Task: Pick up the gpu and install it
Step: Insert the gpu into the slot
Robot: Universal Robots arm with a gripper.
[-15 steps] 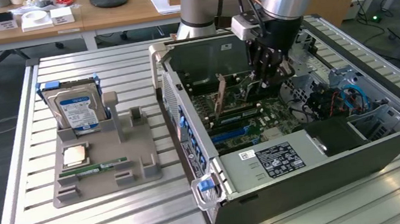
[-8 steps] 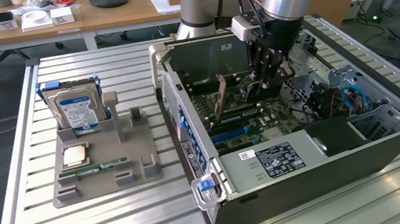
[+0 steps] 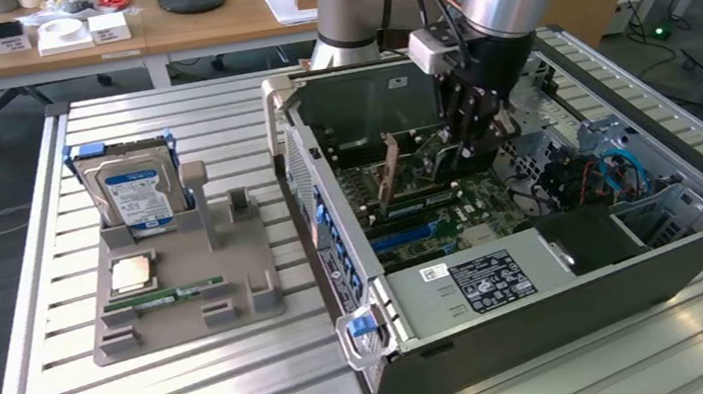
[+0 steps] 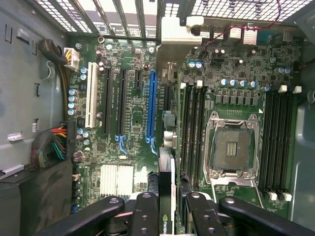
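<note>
Inside the open grey metal computer case, the black gripper seemingly clamps the thin, dark gpu upright over the green motherboard.

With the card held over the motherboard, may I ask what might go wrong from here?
The thin dark gpu card, clamped in the black gripper, appears offset from the long blue slot; pressing down could strike the green motherboard. Black memory slots lie alongside, so a sideways slip might catch them.
</note>
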